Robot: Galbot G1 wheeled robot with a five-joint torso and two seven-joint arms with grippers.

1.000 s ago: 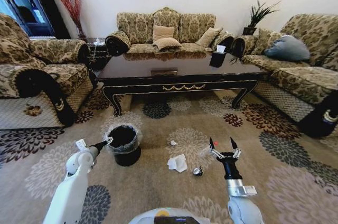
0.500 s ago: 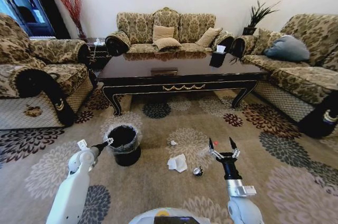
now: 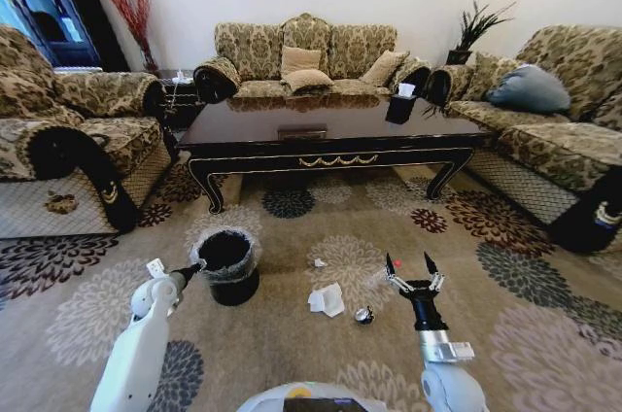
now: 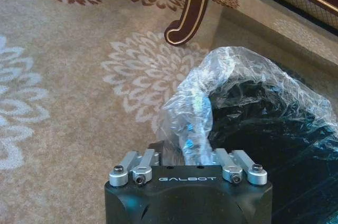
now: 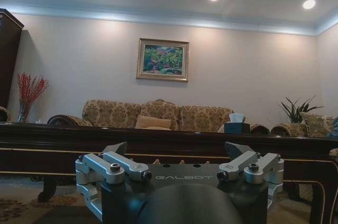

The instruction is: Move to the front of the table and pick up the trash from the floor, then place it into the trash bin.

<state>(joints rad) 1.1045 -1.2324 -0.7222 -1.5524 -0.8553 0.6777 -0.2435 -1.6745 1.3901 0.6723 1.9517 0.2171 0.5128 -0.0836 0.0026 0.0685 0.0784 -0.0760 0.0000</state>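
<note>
The dark brown table (image 3: 335, 145) stands ahead, and its front edge (image 5: 47, 152) crosses the right wrist view. On the carpet before it lie the trash pieces: crumpled white paper (image 3: 328, 299), a small white scrap (image 3: 319, 262), a dark round bit (image 3: 364, 315) and a clear bottle (image 3: 382, 279) with a red cap. The black trash bin (image 3: 226, 264) stands left of them, its liner (image 4: 222, 86) bunched at the rim. My left gripper (image 3: 199, 265) (image 4: 187, 152) is at the bin's near rim, against the liner. My right gripper (image 3: 409, 267) (image 5: 177, 147) hangs open just right of the bottle, holding nothing.
Patterned sofas (image 3: 78, 130) (image 3: 554, 130) flank the table, with a third (image 3: 306, 62) behind it. A black tissue box (image 3: 400, 106) sits on the table. A curved table leg (image 4: 187, 18) stands beyond the bin. Open carpet lies around the litter.
My left arm has lowered slightly, closer to the bin. The right gripper and the litter have stayed where they were.
</note>
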